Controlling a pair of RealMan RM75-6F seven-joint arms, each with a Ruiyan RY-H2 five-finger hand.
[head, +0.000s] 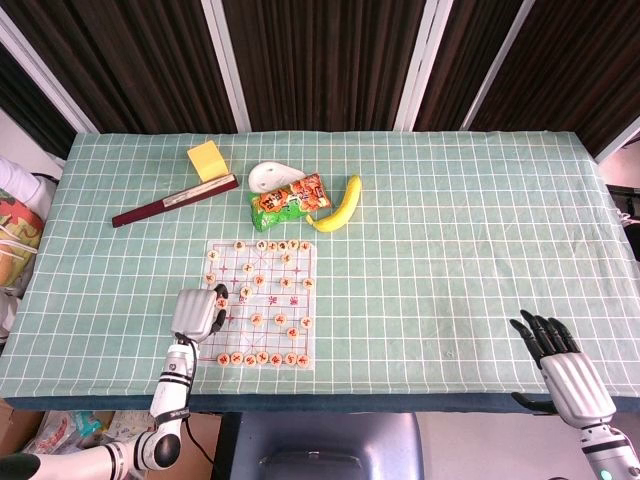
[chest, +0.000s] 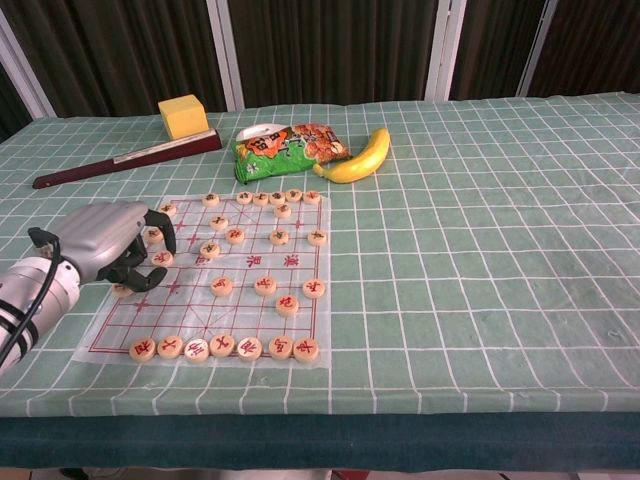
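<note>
A clear xiangqi board sheet (head: 262, 320) (chest: 200, 305) lies on the green checked tablecloth, with several round wooden pieces scattered on it. A row of pieces (chest: 222, 347) lines its near edge. My left hand (head: 197, 312) (chest: 108, 245) rests over the board's left edge. Its fingers are curled and pinch one chess piece (head: 221, 303) (chest: 160, 258) at the fingertips. My right hand (head: 560, 366) hovers at the table's near right edge with fingers spread, holding nothing. It shows only in the head view.
Beyond the board lie a banana (head: 340, 205) (chest: 358, 160), a snack bag (head: 290, 200) (chest: 285, 145) and a white dish (head: 272, 176). A yellow block (head: 207, 159) (chest: 183, 115) and a dark red folded fan (head: 175, 201) (chest: 125, 160) lie far left.
</note>
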